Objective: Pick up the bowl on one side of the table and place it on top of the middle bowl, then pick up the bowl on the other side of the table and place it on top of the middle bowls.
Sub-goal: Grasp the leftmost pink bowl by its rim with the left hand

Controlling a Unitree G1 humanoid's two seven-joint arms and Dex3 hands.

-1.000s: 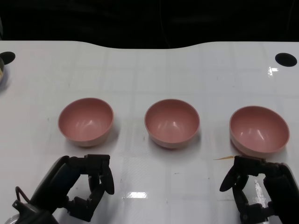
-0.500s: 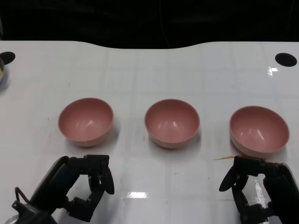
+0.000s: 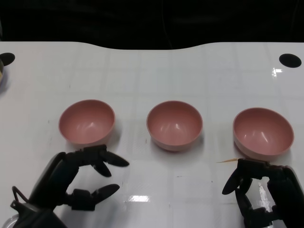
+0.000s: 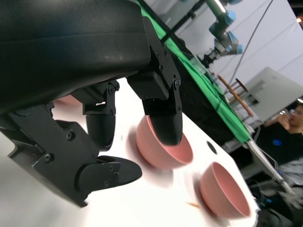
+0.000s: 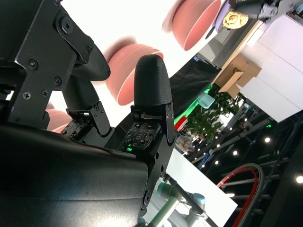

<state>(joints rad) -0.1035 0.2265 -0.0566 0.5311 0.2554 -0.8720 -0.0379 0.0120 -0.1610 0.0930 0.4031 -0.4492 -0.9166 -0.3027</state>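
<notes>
Left bowl (image 4: 66,100) almost all hidden behind the left robot hand (image 4: 102,142) in the left wrist view. Middle bowl (image 4: 163,150) partly covered there by a finger (image 4: 163,124). Right robot hand (image 3: 263,192) cut off by the bottom and right edges in the head view. Round thing (image 3: 2,71) at the table's (image 3: 152,71) far left cut off by the edge, too little showing to tell. Bowls (image 5: 130,71) sharp in the right wrist view.
</notes>
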